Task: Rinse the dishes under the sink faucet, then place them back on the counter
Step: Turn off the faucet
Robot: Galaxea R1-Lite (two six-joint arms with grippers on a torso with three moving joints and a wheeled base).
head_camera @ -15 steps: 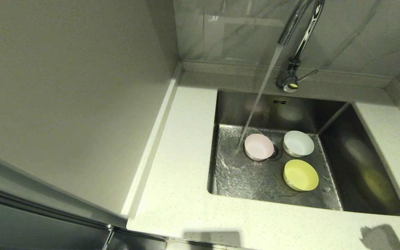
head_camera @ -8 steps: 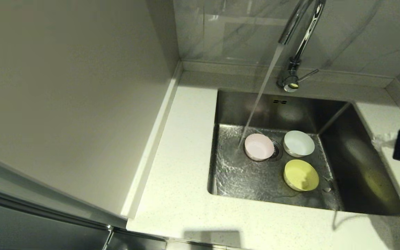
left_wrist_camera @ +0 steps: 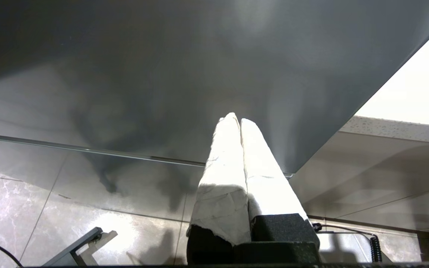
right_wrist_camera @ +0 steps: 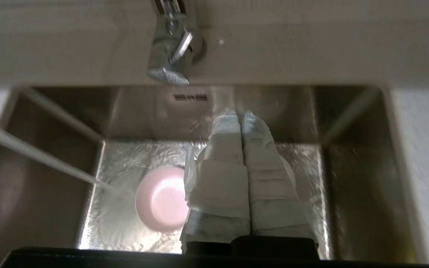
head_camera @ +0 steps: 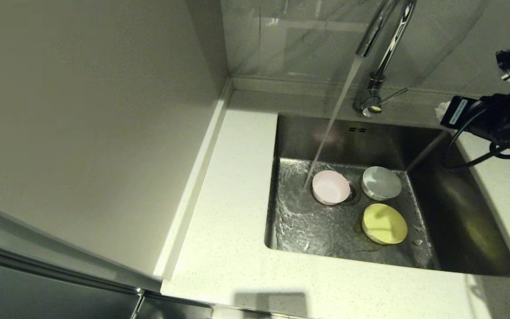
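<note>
Three bowls sit on the floor of the sink [head_camera: 458, 212]: pink [head_camera: 330, 187] by the drain, white [head_camera: 381, 183] behind the yellow-green one [head_camera: 384, 223]. Water runs from the sink faucet [head_camera: 381, 48] and lands just left of the pink bowl. My right gripper [head_camera: 443, 108] hovers high over the sink's right rear corner, shut and empty. In the right wrist view its wrapped fingers [right_wrist_camera: 240, 113] point into the basin, with the pink bowl [right_wrist_camera: 158, 203] beside them and the faucet [right_wrist_camera: 173, 44] beyond. My left gripper [left_wrist_camera: 237, 118] is shut and empty, parked low in front of a grey panel.
The speckled counter [head_camera: 233, 212] surrounds the sink, with broad strips at the left and front. A tall grey panel [head_camera: 86, 133] stands at the left. Marbled wall tiles [head_camera: 308, 40] rise behind the faucet. A cable [head_camera: 472, 161] hangs from the right arm over the sink's right rim.
My right arm has come in from the right edge and moved toward the back, over the sink's right rear corner. Its shadow now dims the white bowl. The bowls have not moved.
</note>
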